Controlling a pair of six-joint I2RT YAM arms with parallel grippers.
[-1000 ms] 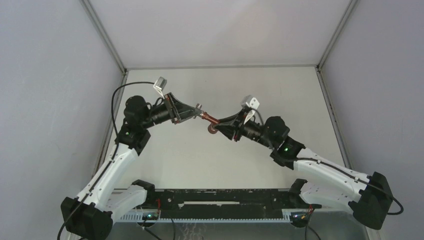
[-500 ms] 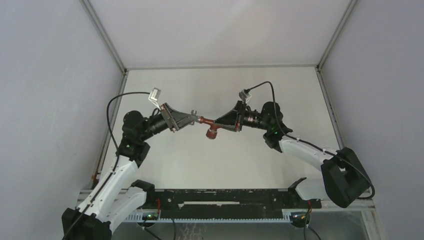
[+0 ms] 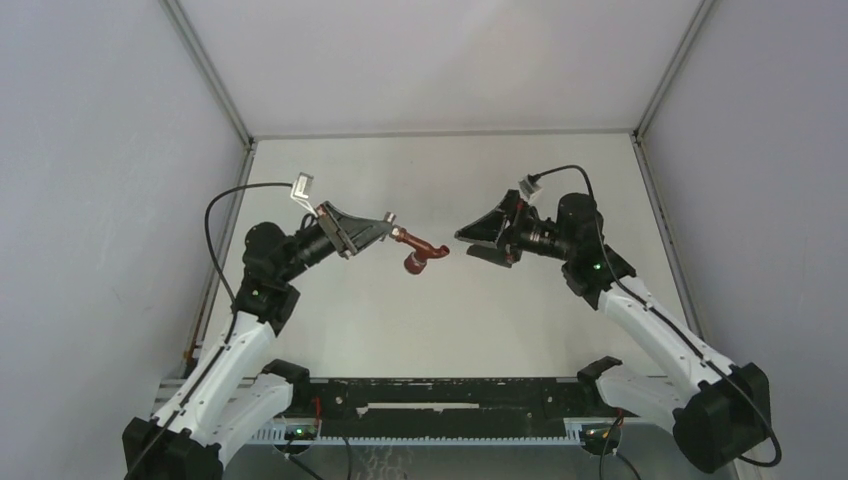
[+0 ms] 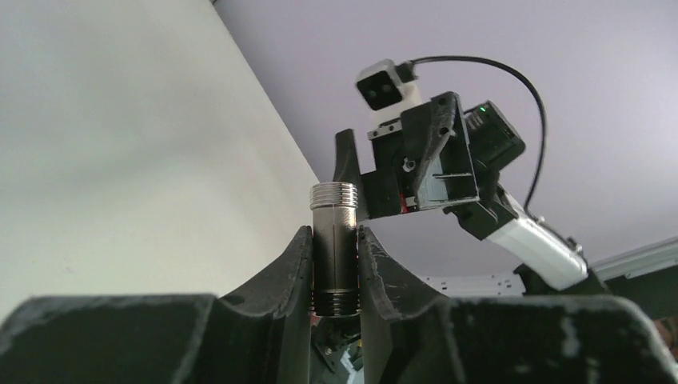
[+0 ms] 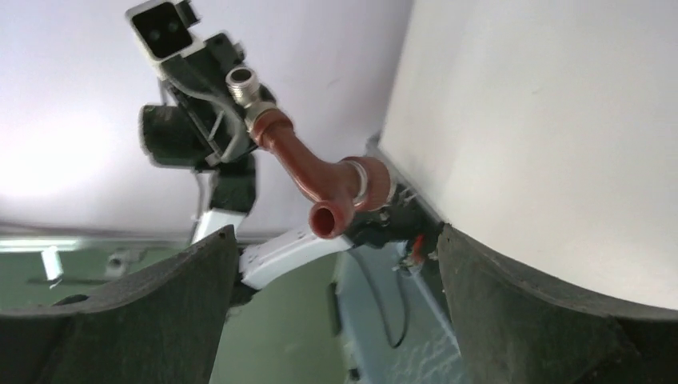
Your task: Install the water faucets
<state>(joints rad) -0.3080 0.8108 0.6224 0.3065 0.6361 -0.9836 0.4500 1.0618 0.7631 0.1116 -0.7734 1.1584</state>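
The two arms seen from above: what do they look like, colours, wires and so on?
The left arm and right arm have white shells with black joints, each showing a small green light. Each ends in a black, wedge-shaped pincer, the left pincer and right pincer, which carries a small pale camera trailing a looping black cable.

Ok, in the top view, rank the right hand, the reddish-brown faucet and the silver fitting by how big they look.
1. right hand, open, clearly largest.
2. reddish-brown faucet, noticeably smaller.
3. silver fitting, smallest; only its tip shows past the left hand that grips it, so its full size is hidden here.
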